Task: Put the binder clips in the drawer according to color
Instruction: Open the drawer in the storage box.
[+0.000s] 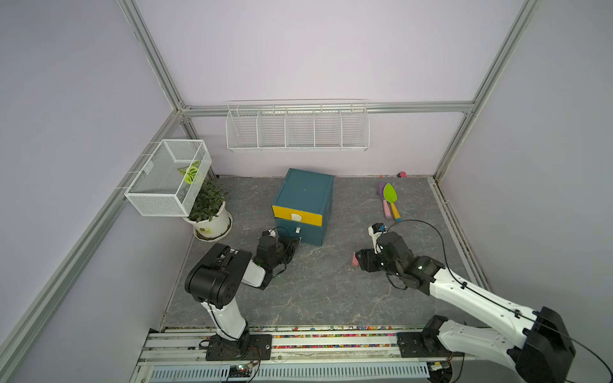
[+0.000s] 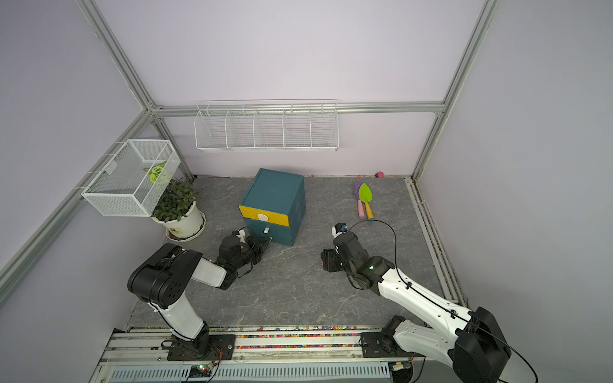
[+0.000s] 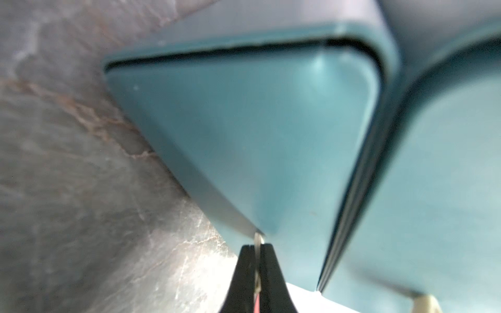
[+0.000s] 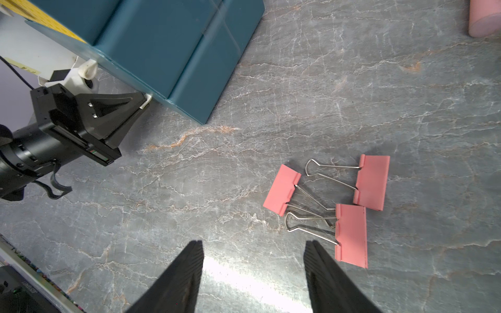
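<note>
Pinching shut with the left fingers [image 3: 242, 273] on the thin white handle tab [image 3: 259, 239] of the lowest drawer [image 3: 257, 135], teal, in the cabinet [image 1: 303, 195] at the middle of the bench [image 1: 315, 291]. Holding the right fingers [image 4: 179, 279] roughly half apart, empty, low over bare grey stone. Leaving three pink binder clips [image 4: 351, 235] clustered on the bench just beside them, wire handles overlapping, well apart from the cabinet.

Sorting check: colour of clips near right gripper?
Pink, all three binder clips; right wrist view shows best.
</note>
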`<state>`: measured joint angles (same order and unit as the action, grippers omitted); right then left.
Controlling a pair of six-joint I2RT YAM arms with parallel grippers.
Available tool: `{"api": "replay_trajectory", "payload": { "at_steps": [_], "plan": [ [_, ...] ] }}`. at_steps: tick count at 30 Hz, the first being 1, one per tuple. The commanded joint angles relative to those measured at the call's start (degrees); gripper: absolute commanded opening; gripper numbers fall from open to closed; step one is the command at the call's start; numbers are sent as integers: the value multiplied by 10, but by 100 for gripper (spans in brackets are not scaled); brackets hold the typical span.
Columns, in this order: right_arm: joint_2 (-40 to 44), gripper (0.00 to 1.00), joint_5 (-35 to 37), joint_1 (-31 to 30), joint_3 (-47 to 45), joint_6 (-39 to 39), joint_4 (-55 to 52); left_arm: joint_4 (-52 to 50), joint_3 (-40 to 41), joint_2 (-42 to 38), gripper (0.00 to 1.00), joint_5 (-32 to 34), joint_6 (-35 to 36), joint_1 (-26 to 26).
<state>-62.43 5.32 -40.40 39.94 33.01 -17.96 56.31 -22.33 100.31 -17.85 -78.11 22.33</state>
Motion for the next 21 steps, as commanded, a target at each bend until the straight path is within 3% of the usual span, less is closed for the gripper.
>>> {"api": "replay_trajectory", "payload": {
  "at_steps": [1, 11, 21],
  "plan": [
    [4, 65, 1, 3, -6, 5, 1, -7, 2, -10, 0, 5, 7, -3],
    [-20, 66, 64, 3, 16, 33, -53, -91, 76, -122, 0, 10, 26, 6],
    [-54, 70, 133, 18, 44, 91, -129, -370, 101, -372, 0, 52, 67, 32]
  ]
}}
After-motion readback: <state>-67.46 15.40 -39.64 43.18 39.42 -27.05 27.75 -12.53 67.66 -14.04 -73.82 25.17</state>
